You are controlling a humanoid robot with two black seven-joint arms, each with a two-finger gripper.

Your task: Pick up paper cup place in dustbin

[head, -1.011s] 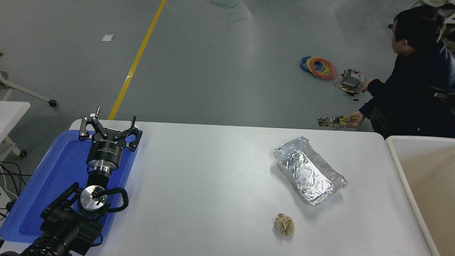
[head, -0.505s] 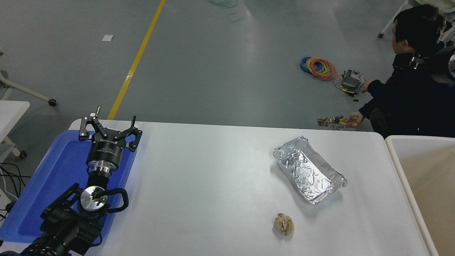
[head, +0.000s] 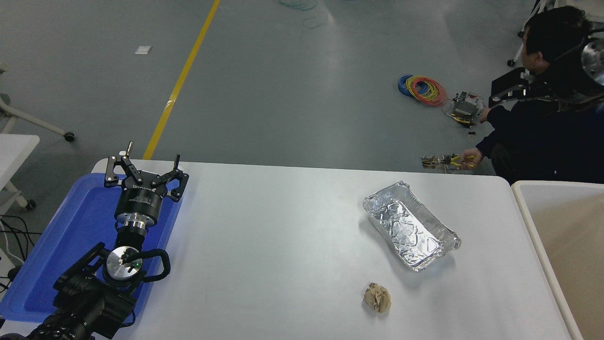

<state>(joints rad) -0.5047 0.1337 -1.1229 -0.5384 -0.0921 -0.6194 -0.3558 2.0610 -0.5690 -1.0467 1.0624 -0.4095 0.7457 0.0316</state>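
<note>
We see no small white paper cup anywhere on the white table [head: 283, 264], so we judge the drop into the large off-white-rimmed dustbin [head: 528, 222] at the right edge is likely done (bin interior mostly out of view, can't confirm). Right arm's black gripper [head: 512, 87] sits high at top right, in front of the seated person [head: 557, 127]; we can't tell its finger state. Left gripper [head: 144, 172] is parked over the flat blue tray [head: 56, 245], fingers spread, holding nothing. Crinkled foil tray [head: 410, 226] and crumpled brown paper ball [head: 377, 298] lie untouched. Next move, we reckon: right arm reaches in toward the table.
</note>
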